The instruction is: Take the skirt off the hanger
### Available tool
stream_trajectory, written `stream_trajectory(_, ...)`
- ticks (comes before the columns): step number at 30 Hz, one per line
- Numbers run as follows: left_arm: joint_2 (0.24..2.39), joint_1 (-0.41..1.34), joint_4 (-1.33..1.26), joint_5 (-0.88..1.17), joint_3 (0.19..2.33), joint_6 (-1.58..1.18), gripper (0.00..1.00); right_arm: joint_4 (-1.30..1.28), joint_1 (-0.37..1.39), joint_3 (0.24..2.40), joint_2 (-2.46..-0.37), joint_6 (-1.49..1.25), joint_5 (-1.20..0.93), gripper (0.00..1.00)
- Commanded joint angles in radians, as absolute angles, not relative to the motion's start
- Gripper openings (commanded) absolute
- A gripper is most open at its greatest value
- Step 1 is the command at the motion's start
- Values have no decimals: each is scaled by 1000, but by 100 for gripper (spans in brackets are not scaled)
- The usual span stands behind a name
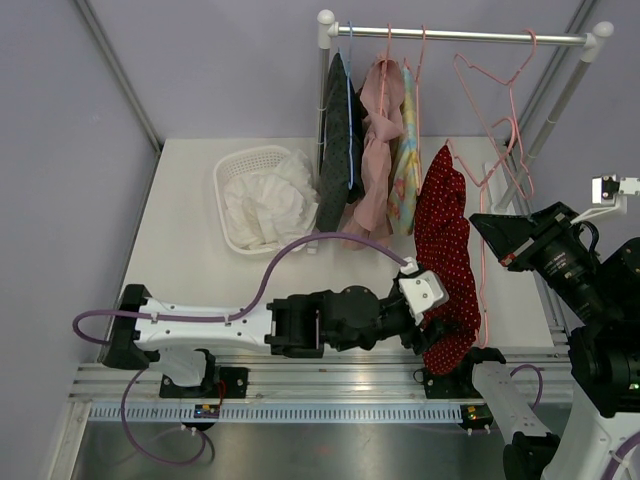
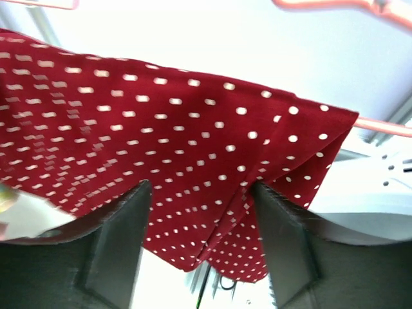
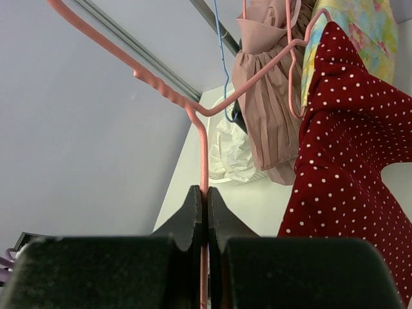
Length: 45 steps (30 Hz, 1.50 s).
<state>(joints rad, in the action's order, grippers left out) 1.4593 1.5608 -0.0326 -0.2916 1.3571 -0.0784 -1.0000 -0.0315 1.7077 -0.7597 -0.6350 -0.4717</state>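
The red skirt with white dots (image 1: 447,240) hangs from a pink hanger (image 1: 483,270) that is off the rail and held over the table's right front. My left gripper (image 1: 432,325) is at the skirt's lower end. In the left wrist view it (image 2: 199,193) is open, its two fingers (image 2: 122,244) spread with the skirt (image 2: 174,129) across the gap just beyond the tips. My right gripper (image 3: 205,193) is shut on the hanger's pink wire (image 3: 205,148), with the skirt (image 3: 347,148) to its left. In the top view the right gripper (image 1: 487,345) sits high by the hanger's top.
A clothes rail (image 1: 460,36) at the back holds a dark garment (image 1: 338,150), a pink one (image 1: 375,150), a floral one (image 1: 406,170) and an empty pink hanger (image 1: 505,100). A white basket (image 1: 232,170) with white cloth stands at the back left.
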Motion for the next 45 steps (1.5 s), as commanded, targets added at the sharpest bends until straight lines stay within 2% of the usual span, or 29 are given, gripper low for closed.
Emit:
stream_trajectory(1,1517,1557,-120,-221,1419,-104,61,-903,-26,1713,-759,-643,-502,0)
stream_trajectory(3,1532,1557,-118,-219,1437,-112,52,-904,-26,1715,-758,-643,-502,0)
stream_trajectory(4,1546,1557,-109,-228,1446,-113,27,-904,-26,1715,-756,-641,-502,0)
stream_trajectory(6,1552,1557,-104,-264,1465,-121,1,-907,-26,1713,-756,-635,-500,0)
stream_trajectory(13,1470,1554,32,-495,1440,-121,0,-937,-25,1712,-739,-608,-474,0)
stream_trajectory(17,1326,1557,172,-719,1344,-139,0,-972,-26,1727,-729,-580,-428,0)
stream_trajectory(21,1055,1557,343,-900,1192,-262,0,-1041,-25,1767,-726,-542,-342,0)
stream_trajectory(22,1005,1555,454,-948,1158,-293,0,-1057,-25,1779,-730,-538,-322,0)
stream_trajectory(25,851,1552,647,-1096,1134,-403,0,-1085,-25,1802,-721,-548,-261,0)
stream_trajectory(30,747,1525,715,-1245,1195,-350,0,-1054,-25,1758,-706,-577,-256,0)
stream_trajectory(33,735,1447,582,-1263,1268,-153,0,-1068,-25,1763,-713,-574,-245,0)
stream_trajectory(37,729,1280,399,-1140,1350,80,0,-1077,-25,1779,-718,-569,-239,0)
stream_trajectory(41,843,1151,388,-1042,1528,207,0,-1095,-25,1789,-724,-566,-219,0)
stream_trajectory(45,977,1010,425,-921,1669,209,0,-1092,-25,1783,-723,-569,-224,0)
